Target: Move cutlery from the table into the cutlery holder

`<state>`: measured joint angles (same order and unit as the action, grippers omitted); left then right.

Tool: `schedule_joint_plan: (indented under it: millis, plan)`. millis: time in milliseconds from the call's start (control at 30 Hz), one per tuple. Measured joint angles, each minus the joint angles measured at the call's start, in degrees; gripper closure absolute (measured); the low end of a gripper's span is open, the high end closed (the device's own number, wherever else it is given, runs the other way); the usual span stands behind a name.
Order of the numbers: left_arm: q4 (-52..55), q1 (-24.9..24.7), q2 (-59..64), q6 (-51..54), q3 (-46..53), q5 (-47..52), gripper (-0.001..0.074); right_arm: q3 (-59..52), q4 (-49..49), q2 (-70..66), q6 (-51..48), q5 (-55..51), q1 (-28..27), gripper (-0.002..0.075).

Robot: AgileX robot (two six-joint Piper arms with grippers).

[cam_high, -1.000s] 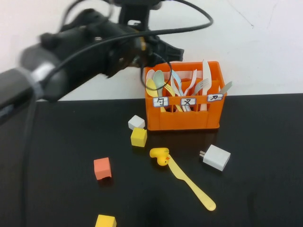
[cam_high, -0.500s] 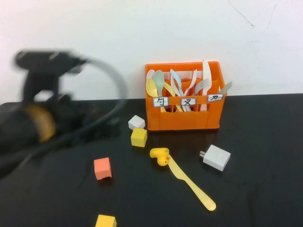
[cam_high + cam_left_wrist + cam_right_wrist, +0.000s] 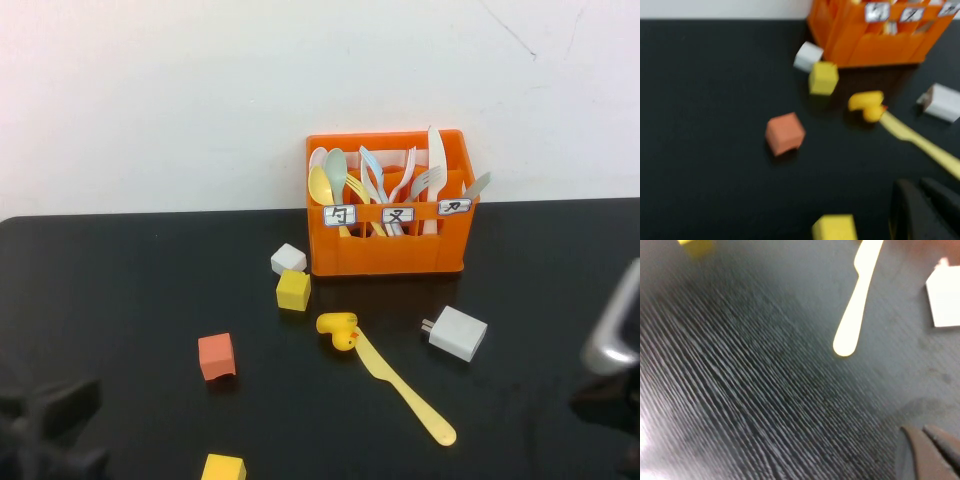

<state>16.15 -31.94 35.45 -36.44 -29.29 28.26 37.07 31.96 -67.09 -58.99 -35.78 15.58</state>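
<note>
**Yellow knife flat on table, both grippers raised**

Your left gripper (image 3: 920, 210) and right gripper (image 3: 930, 450) hover near the table's (image 3: 120, 290) near edge; both are closed and empty. Smooth yellow plastic knife (image 3: 405, 390) lies flat, tip touching the rubber duck (image 3: 338, 330), before the ribbed orange crate (image 3: 390, 250).

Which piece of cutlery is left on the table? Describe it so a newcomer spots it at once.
Start at the orange cutlery holder at the back of the black table. In front of it sits a yellow rubber duck; the yellow knife lies flat, running from the duck toward the robot's right. It is the only long, thin thing among blocks and a white charger.
</note>
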Motion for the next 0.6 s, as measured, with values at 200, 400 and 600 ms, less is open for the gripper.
schedule_joint_plan:
  millis: [200,400,600]
  plan:
    - [0.3,0.0,-5.4,0.2,0.7,11.7,0.0735,9.1,-8.2,-12.2,5.3,0.3,8.3,0.0728]
    - [0.3,0.0,-5.9,0.4,0.7,14.1,0.0736,19.2,-11.9,-25.0,8.2,0.4,15.8,0.0728]
    - [1.9,0.0,-6.0,0.4,2.3,12.6,0.0736,31.5,-18.3,-37.6,14.2,-5.6,17.0,0.0718]
